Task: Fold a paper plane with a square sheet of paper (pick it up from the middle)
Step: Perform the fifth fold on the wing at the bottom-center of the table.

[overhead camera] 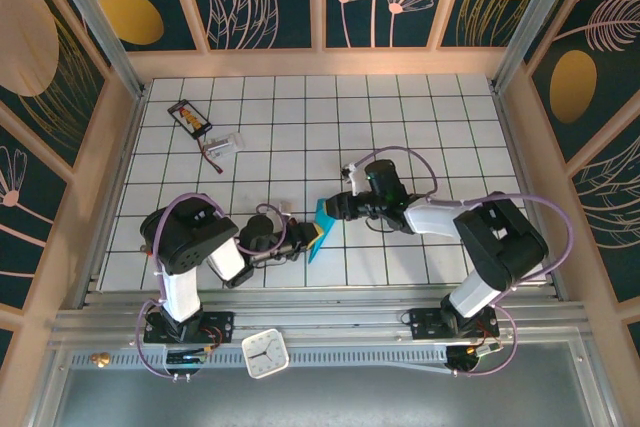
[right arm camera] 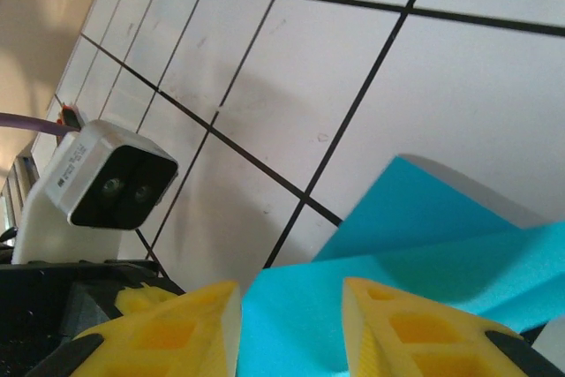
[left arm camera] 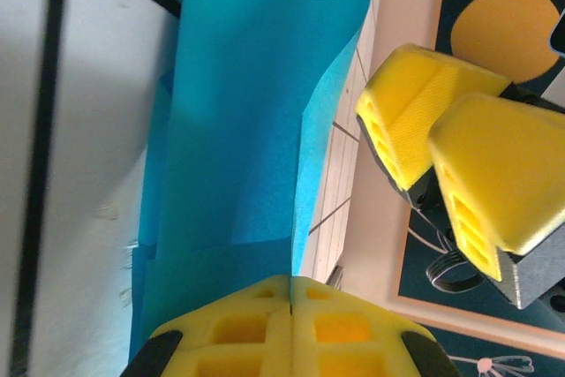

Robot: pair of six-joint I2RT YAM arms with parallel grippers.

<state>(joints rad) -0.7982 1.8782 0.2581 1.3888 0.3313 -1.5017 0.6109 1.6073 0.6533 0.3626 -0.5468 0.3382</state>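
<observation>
At the far left stands a dark teal wall panel (overhead camera: 40, 97) with gold discs and pale line-drawn flowers, framed in light wood. The white tiled table (overhead camera: 420, 117) with its black grid carries a small black card with orange marks (overhead camera: 190, 117) near its back left corner. Left of centre, the left gripper (left arm camera: 291, 293) has its yellow fingers pressed fully together on the thin teal-blue sheet of paper (left arm camera: 238, 112) (already folded into layers), held just above the tiles. Just right of it, the right gripper (right arm camera: 291, 306) stands partly parted and grips nothing, the paper showing in its gap.
</observation>
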